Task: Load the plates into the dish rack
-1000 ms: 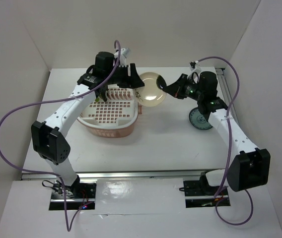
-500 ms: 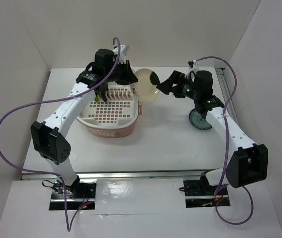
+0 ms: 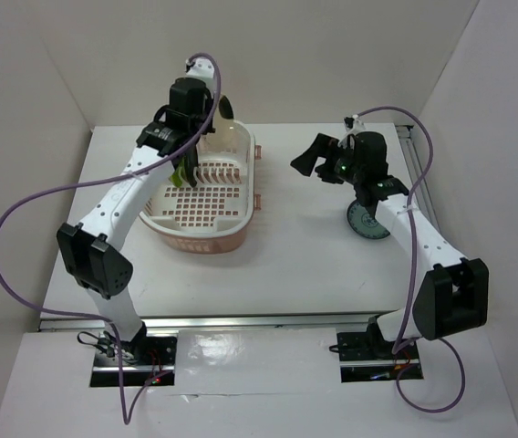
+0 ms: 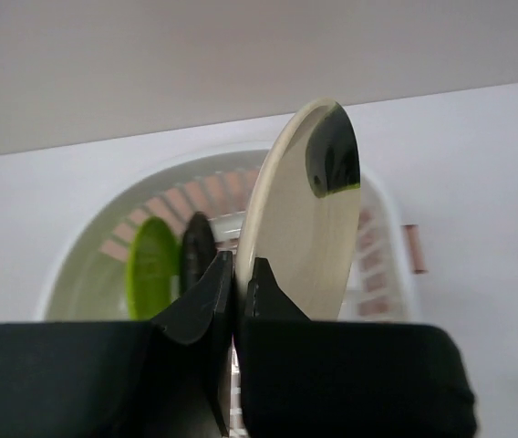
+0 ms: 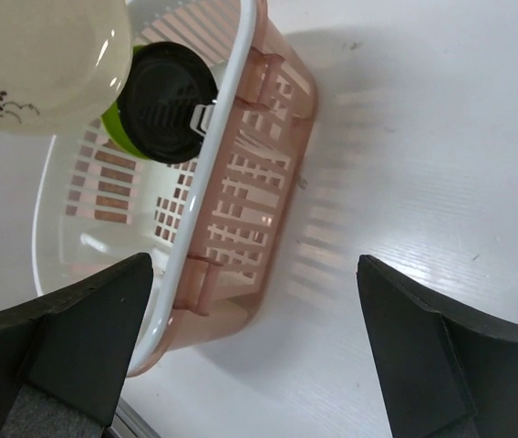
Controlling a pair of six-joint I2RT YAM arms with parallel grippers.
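**Cream plate held on edge over far end of dish rack; one plate on table**

The cream plate (image 4: 297,228) was found gripped at its lower rim by the left gripper (image 4: 238,278), both fingers pressed tight against the two faces of the plate. The plate stood nearly upright, leaning slightly, with a dark patch (image 4: 330,157) near its upper edge. It was positioned over the far end of the dish rack (image 3: 206,239). Its lower rim was clear of the dividers, the fingers blocking the view of it from the left wrist.

Two plates were already in the rack. The black plate (image 4: 195,260) stood on edge just beside the held plate, and the green plate (image 4: 152,278) stood on edge next to it on the other side. Both sat at the far end, inside the white slotted wall.

The teal plate (image 3: 365,222) lay flat on the table (image 3: 305,265), well apart from the rack on its right side, partly covered by the forearm of the right arm in the overhead view.

The right gripper (image 5: 253,263) was spread wide with nothing between its fingers. It hung above the table to the right of the rack, pointed toward it. Its wrist camera looked down on the pinkish side wall and white rim of the rack, with the cream plate in the upper left corner of that view.

The rack itself sat upright on the table, left of centre, in front of the left arm.
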